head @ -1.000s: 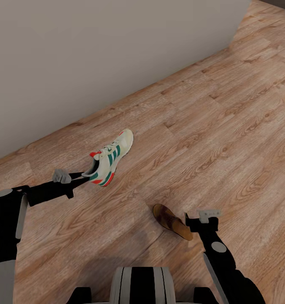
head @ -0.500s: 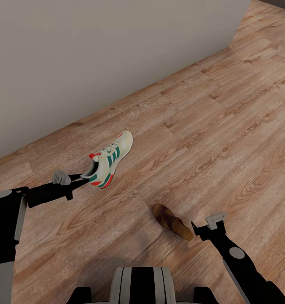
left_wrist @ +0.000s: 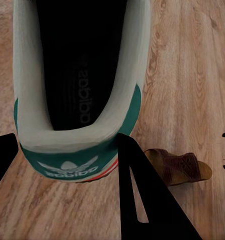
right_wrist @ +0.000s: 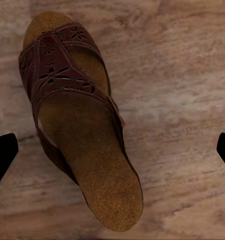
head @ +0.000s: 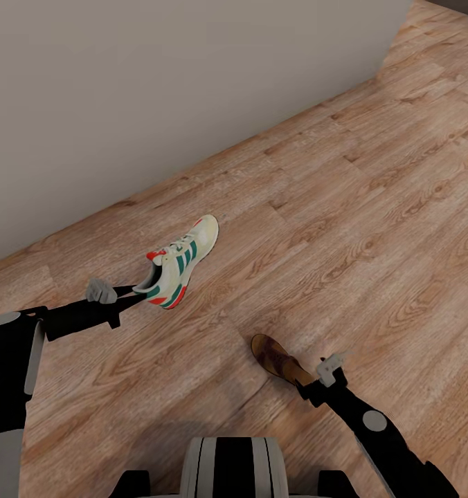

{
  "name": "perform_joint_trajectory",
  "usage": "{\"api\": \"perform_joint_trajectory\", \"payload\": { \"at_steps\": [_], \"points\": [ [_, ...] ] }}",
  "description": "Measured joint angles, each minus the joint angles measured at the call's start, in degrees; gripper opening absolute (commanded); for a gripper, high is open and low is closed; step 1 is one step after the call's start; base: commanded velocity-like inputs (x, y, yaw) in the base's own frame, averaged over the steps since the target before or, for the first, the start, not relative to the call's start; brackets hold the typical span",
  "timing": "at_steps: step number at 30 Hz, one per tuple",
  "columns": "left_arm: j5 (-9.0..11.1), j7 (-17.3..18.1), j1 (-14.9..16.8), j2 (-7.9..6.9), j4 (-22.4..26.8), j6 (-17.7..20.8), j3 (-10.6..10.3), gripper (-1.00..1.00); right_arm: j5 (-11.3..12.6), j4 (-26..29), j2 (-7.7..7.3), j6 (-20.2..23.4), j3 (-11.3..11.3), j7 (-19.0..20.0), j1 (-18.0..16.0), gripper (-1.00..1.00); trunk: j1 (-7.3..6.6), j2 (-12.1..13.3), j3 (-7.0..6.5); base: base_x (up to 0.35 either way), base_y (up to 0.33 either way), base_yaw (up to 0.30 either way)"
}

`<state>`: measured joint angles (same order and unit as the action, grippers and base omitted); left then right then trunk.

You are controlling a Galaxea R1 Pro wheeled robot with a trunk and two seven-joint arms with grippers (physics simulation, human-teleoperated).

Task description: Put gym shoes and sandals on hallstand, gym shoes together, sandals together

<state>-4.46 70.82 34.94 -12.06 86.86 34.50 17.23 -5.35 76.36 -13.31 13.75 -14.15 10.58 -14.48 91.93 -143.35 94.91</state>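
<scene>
You are swinging your right gripper (head: 316,382) back in over the heel of the sandal (head: 282,361); half a second ago it was sitting off to the sandal's outer side, and now it is hanging right at the heel end. In the right wrist view the sandal (right_wrist: 75,120) is lying flat on the floor (head: 372,207) between the two dark fingertips (right_wrist: 2,152), which are standing wide apart with nothing between them touching, so that hand is released and lined up for a grab, not yet gripping.

Your left gripper (head: 127,296) is keeping its place. It is clenched on the heel of the sneaker (head: 178,261): the left wrist view is showing the heel collar (left_wrist: 75,150) pinched between the fingers, with the shoe's toe pointing away toward the wall (head: 158,90).

So one shoe is already in hand and you are setting up for the second. Judging from this, a straight descent and a close on the sandal's heel comes next. The rack is still to be found.
</scene>
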Motion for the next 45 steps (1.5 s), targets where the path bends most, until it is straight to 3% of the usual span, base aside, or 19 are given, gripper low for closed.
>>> {"api": "perform_joint_trajectory", "payload": {
  "at_steps": [5,8,16,40,42,45],
  "points": [
    [0.00,0.00,0.00,0.00,0.00,0.00,0.00,-1.00,-6.23,-0.01,0.07,0.02,-0.73,0.92,-0.01,1.00,0.00,0.00,0.00,0.000,0.000,0.000],
    [0.00,0.00,0.00,0.00,0.00,0.00,0.00,-1.00,-7.90,-0.01,0.07,0.02,-0.80,1.02,0.00,1.00,0.00,0.00,0.00,0.000,0.000,0.000],
    [-0.11,-0.02,0.00,0.00,-0.04,0.02,0.03,-1.00,-8.68,-0.01,0.07,0.02,-0.77,1.06,0.00,1.00,0.00,0.00,0.00,0.000,0.000,0.000],
    [-0.55,-0.09,0.08,0.09,-0.20,0.01,-0.06,-1.00,-9.07,-0.13,0.08,0.02,-0.27,0.93,0.00,1.00,0.62,-0.32,5.31,0.000,0.000,0.000],
    [-0.56,-0.09,0.08,0.09,-0.19,0.02,-0.03,-1.00,-9.89,-0.11,0.08,0.02,-0.20,0.88,0.00,1.00,0.67,-0.35,5.76,0.000,0.000,0.000],
    [-0.56,-0.09,0.07,0.09,-0.23,0.02,-0.04,-1.00,-14.69,-0.16,0.08,0.01,-0.14,0.77,0.00,1.00,0.75,-0.39,6.42,0.000,0.000,0.000]
  ]
}}
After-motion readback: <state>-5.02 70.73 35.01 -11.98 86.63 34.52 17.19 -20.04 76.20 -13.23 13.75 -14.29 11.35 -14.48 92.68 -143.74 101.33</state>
